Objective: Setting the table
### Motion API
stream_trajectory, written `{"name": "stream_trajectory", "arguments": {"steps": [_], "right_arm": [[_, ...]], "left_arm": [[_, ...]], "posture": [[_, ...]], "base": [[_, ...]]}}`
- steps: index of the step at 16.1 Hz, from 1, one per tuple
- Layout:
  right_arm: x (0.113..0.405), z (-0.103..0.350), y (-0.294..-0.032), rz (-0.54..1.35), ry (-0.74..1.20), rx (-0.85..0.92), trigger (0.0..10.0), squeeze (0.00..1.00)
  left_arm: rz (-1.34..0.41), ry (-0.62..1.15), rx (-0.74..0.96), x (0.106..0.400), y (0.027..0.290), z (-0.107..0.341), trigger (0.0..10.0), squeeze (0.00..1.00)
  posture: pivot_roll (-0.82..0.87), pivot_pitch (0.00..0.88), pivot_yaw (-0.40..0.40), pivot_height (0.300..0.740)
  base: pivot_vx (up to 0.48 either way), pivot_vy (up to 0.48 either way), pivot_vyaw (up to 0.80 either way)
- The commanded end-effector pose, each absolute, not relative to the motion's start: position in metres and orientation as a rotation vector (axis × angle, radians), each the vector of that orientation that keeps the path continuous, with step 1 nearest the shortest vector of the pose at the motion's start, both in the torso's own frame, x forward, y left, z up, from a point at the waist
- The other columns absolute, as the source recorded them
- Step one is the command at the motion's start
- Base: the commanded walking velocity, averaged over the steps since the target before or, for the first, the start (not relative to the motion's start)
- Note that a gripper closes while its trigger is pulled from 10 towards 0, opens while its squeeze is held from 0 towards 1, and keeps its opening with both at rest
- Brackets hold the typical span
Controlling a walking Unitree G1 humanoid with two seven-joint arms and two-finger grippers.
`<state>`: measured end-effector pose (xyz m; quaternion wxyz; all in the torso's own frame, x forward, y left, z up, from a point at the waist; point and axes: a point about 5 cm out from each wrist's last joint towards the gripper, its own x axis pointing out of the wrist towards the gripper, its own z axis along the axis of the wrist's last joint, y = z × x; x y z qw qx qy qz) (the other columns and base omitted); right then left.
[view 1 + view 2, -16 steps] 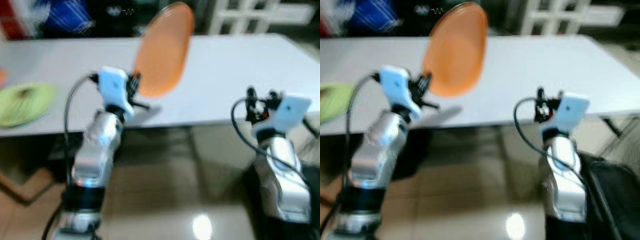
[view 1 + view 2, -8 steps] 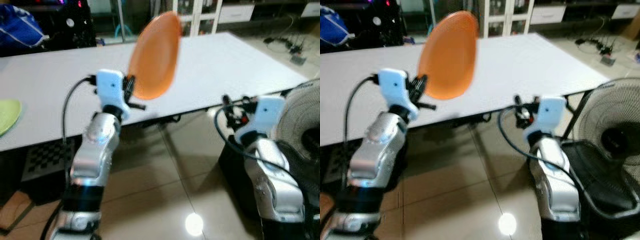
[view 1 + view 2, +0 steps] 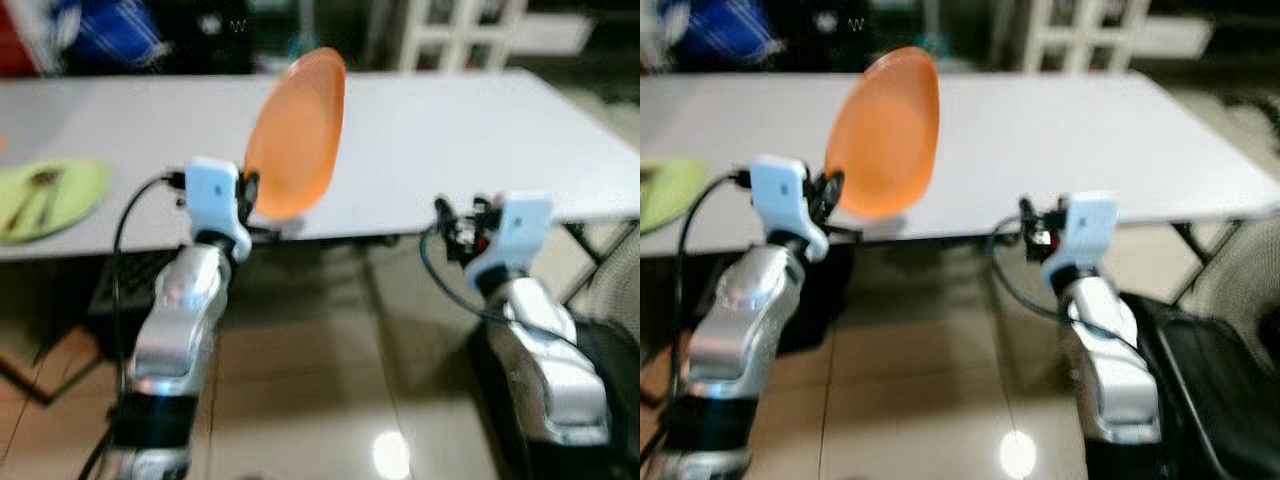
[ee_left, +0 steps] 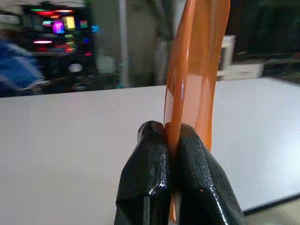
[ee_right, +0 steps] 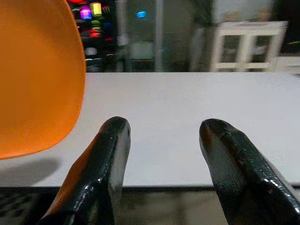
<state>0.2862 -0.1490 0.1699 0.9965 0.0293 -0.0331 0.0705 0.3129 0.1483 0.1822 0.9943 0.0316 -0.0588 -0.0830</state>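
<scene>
While I stand at the near edge of the white surface (image 3: 430, 130), my left pincer (image 4: 169, 140) is clamped on the lower rim of the orange plate (image 3: 295, 135), which stands almost on edge in the air above the surface's front edge. My right pincer (image 5: 161, 140) holds nothing; its fingers are spread wide, and it hovers just short of the surface to my right.

I judge this as the carrying step: the plate is in hand but not yet laid at a place. A green plate (image 3: 50, 198) with what looks like cutlery on it already lies on the surface, far to my left. The next move, I think, calls for reaching out over the bare stretch ahead, tipping the plate flat, lowering it until it rests, and only then letting go. Gripped by so thin a rim, it could swing or slip as it tilts.

Both eye views are blurred, so the cutlery is hard to name. Dark clutter and a blue bundle (image 3: 105, 35) beyond the far edge stay indistinct.
</scene>
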Motion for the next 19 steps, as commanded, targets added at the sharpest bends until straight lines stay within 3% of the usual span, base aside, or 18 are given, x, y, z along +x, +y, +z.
{"name": "stream_trajectory", "arguments": {"steps": [1, 12, 14, 19], "right_arm": [[0.286, 0.169, -0.156, 0.122, -0.053, 0.052, 10.0, 0.0], [0.282, 0.159, -0.15, 0.186, -0.003, -0.016, 10.0, 0.0], [0.281, 0.158, -0.151, 0.19, 0.007, 0.038, 10.0, 0.0], [0.274, 0.171, -0.142, 0.37, -0.061, -0.05, 10.0, 0.0]], "left_arm": [[-0.2, -0.154, 0.069, 0.311, 0.142, 0.192, 10.0, 0.0], [-0.259, -0.126, 0.054, 0.302, 0.138, 0.188, 10.0, 0.0], [-0.283, -0.096, 0.002, 0.301, 0.137, 0.188, 10.0, 0.0], [-0.305, 0.018, -0.256, 0.308, 0.133, 0.188, 10.0, 0.0]], "posture": [[-0.01, 0.0, -0.003, 0.74], [-0.01, 0.0, -0.006, 0.74], [-0.01, 0.0, -0.006, 0.74], [-0.02, 0.0, 0.0, 0.74]], "base": [[0.416, 0.0, 0.0], [0.417, 0.0, 0.0], [0.0, 0.0, 0.0], [0.0, 0.0, 0.0]]}}
